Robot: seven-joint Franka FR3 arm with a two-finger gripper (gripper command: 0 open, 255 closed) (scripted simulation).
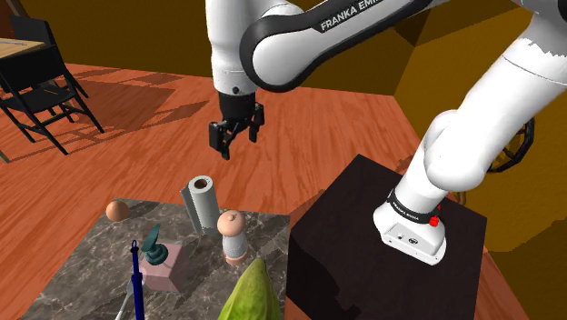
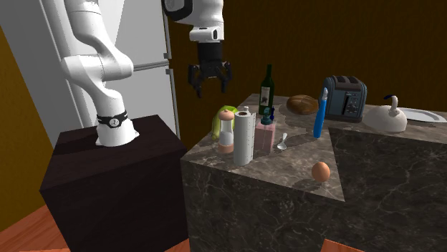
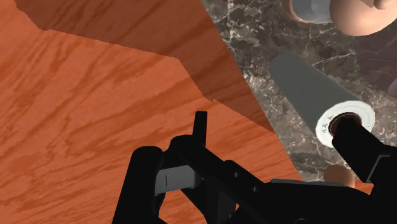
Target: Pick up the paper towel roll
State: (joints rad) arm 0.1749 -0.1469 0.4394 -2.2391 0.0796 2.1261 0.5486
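Observation:
The paper towel roll [image 1: 202,202] stands upright near the marble counter's [image 1: 91,264] corner, white-grey with a dark core. From the second exterior view the roll [image 2: 244,136] rises beside a grinder. My black gripper [image 1: 236,136] hangs open and empty well above the roll, out past the counter edge over the wooden floor. Seen from the other side, the gripper [image 2: 209,80] is higher than the roll and toward that view's left. In the wrist view the roll [image 3: 312,95] lies just beyond one fingertip [image 3: 359,143], whose tip overlaps the roll's end; the gripper [image 3: 251,159] holds nothing.
Close to the roll are a wooden-topped grinder [image 1: 233,235], a pink soap dispenser [image 1: 162,259], an egg [image 1: 116,211], a blue pen [image 1: 136,277] and a green vegetable [image 1: 250,291]. A bottle [image 2: 268,87], toaster [image 2: 345,97] and kettle [image 2: 390,116] stand farther back. The black stand [image 1: 382,245] adjoins the counter.

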